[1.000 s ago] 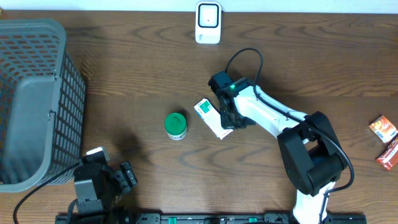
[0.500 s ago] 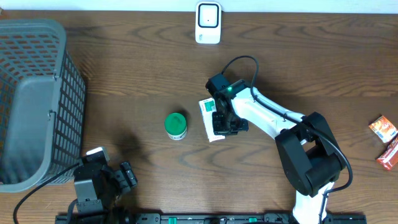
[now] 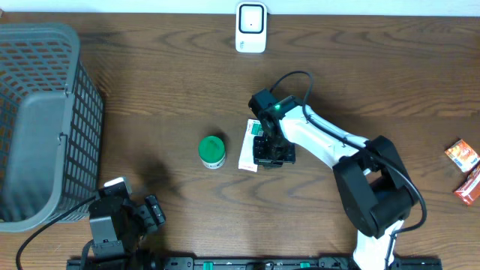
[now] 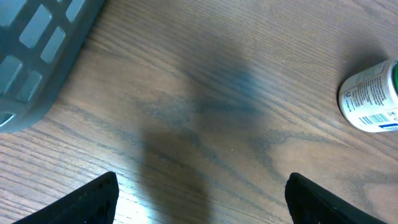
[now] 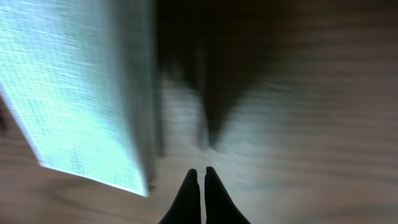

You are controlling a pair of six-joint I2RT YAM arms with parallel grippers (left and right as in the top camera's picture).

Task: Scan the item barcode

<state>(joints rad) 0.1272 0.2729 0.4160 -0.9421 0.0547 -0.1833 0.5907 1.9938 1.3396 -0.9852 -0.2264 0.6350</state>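
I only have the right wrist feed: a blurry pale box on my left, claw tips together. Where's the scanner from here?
Observer: The scanner stands at the far edge of the table, well apart from the box, which lies flat mid-table.
Operator: Anything else near the box?
Observer: A green-capped bottle sits beside it, on the side away from the right claw, not touching it.
Operator: And the other arm?
Observer: The left claw is open over bare wood beside the basket, holding nothing.
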